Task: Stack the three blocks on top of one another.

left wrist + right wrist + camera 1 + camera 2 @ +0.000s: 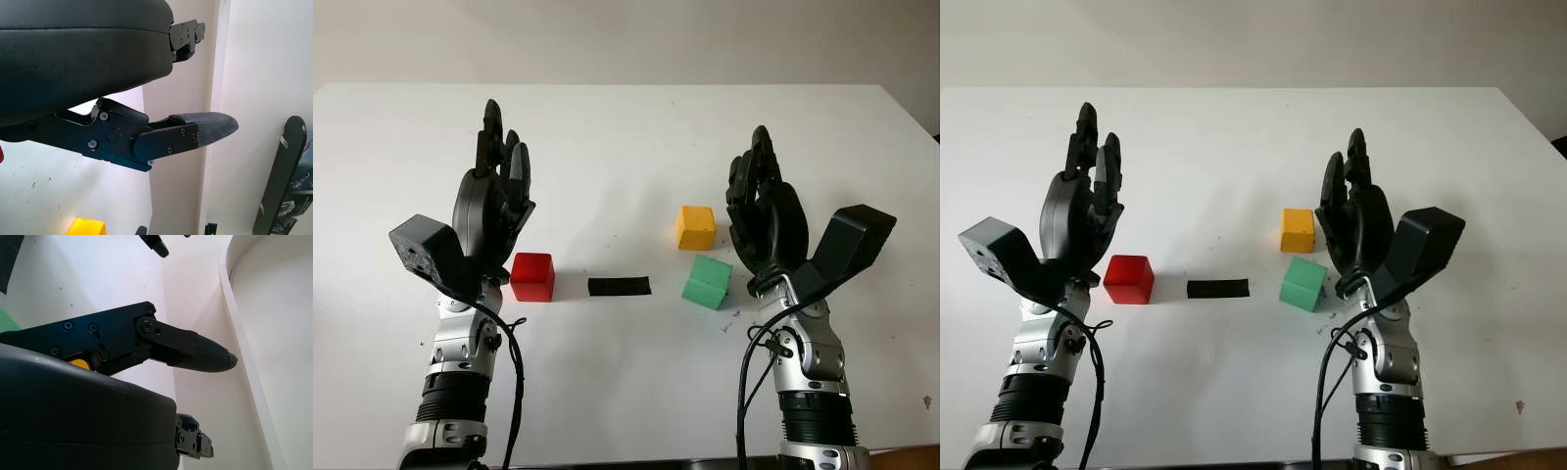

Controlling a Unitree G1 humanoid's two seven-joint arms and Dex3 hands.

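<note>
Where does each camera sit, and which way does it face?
Eye views: on the head, looking down at the white table with red block, yellow block, green block, black strip; left hand and right hand open above it.
Left wrist: along its fingers.
Right wrist: along its fingers.
Shared: the yellow block.

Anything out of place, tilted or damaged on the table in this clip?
Nothing stands out. The red block, yellow block and green block sit apart, unstacked, on the white table, with a black strip between red and green. Left hand and right hand are open above it.
</note>
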